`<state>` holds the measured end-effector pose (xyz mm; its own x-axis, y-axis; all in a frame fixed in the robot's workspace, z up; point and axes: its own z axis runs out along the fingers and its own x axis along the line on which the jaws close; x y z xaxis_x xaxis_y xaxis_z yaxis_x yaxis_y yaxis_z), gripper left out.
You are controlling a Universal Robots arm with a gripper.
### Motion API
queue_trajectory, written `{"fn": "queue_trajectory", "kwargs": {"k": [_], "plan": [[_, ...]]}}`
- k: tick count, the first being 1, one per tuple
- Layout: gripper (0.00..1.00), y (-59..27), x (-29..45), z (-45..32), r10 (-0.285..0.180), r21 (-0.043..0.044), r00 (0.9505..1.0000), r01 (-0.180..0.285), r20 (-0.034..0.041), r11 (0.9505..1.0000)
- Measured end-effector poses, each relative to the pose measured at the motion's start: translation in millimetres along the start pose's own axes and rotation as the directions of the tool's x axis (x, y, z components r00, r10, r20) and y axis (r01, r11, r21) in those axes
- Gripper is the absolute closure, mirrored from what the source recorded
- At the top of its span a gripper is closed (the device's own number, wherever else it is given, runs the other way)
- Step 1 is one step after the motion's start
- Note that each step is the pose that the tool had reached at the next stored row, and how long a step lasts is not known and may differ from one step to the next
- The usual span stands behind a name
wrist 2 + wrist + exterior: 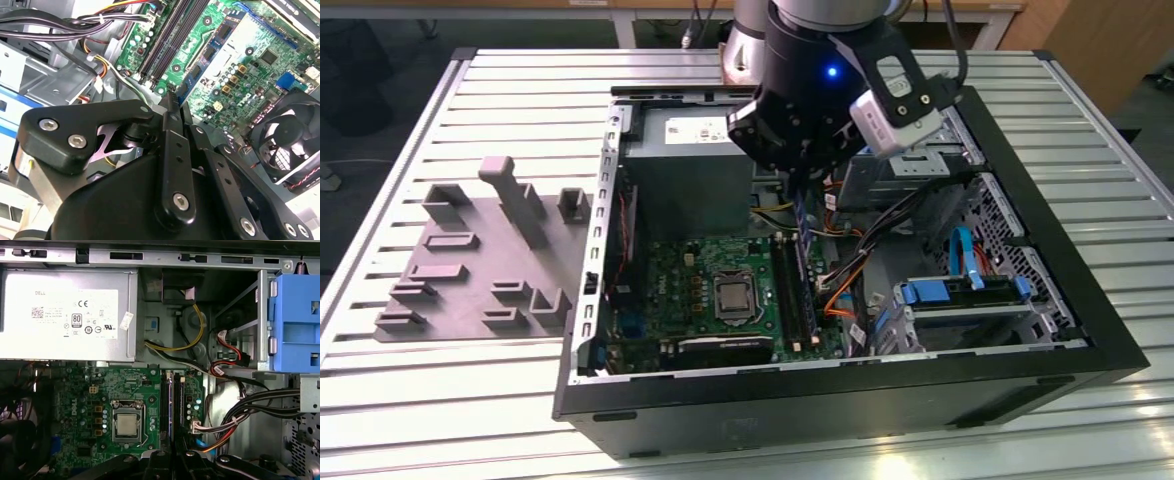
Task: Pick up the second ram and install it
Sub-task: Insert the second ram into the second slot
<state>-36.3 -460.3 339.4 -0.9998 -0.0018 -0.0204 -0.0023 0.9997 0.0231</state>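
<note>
The second ram point(210, 47), a long dark circuit-board stick, clamped in my gripper point(178, 106) over 2 black motherboard slots point(167, 37) inside the open black computer case point(854, 405); dark cables point(50, 27) alongside.

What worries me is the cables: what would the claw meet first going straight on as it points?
Probably the end of the slots on the motherboard, just ahead of the claw; the cables lie off to one side. Depth is unclear.
</note>
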Motion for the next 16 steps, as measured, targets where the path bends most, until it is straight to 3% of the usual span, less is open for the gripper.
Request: {"fn": "queue_trajectory", "kwargs": {"k": [16], "plan": [[0.86,-0.4,0.3,15.9,0.0,0.0001,1.0,0.0,0.0,1.0]]}}
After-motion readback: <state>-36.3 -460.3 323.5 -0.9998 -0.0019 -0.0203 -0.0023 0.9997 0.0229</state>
